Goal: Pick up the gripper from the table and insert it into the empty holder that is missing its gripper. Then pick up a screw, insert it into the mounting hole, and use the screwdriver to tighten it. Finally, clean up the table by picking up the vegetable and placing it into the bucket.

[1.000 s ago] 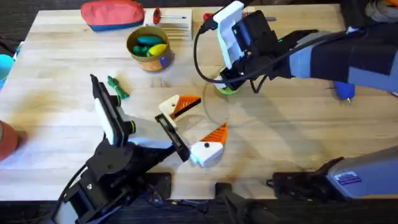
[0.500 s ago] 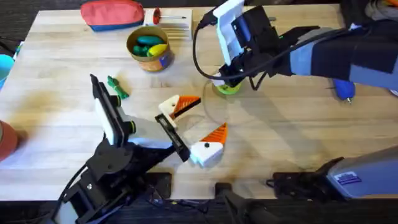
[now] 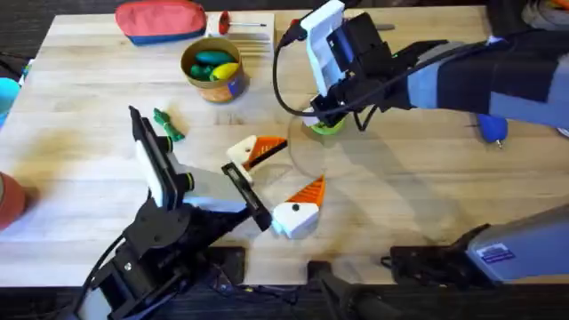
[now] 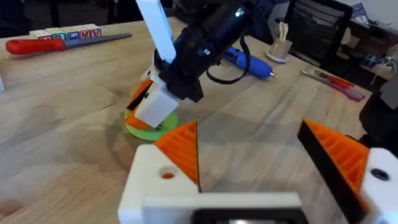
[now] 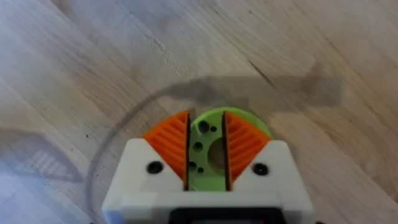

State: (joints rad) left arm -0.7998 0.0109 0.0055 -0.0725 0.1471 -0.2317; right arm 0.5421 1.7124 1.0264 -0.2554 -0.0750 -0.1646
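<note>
Right arm [image 3: 331,114] nudged up a little since before, jaws over green disc [image 5: 211,149]. Left jaws [image 4: 267,155] spread, empty. Wrong thing held; might slip, drop on worktop [image 3: 418,196].

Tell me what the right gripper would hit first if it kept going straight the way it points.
The right gripper points down at the table, with the green disc beneath its orange pads. Going straight on, it would likely meet the disc, then the tabletop just under it; the exact gap is unclear.
</note>
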